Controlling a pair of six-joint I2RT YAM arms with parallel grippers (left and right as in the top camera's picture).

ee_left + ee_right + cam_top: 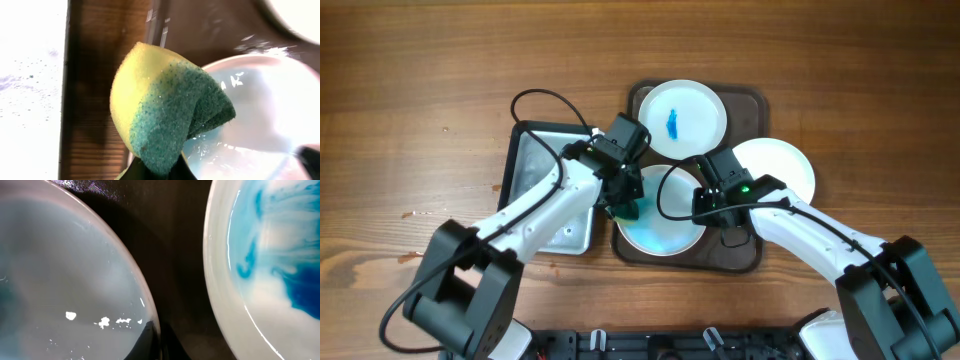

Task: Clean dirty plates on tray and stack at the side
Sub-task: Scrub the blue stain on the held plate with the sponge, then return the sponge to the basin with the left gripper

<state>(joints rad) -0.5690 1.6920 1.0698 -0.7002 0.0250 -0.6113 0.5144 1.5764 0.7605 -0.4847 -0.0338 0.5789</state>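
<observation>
We see the wet plate (665, 235) at the near end of the brown tray (745, 255), its surface filmed with pale blue water. The left gripper (622, 200) pinches a folded yellow-and-green sponge (165, 110), green side over the plate's left rim. The right gripper (713, 208) sits at the plate's right rim; we cannot tell whether it pinches. Behind lies a blue-stained plate (695, 105). A white plate (785, 165) overlaps the tray's right edge, and a metal pan (535, 170) lies to the left.

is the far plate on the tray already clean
No, the far plate has a blue smear at its middle.
</observation>
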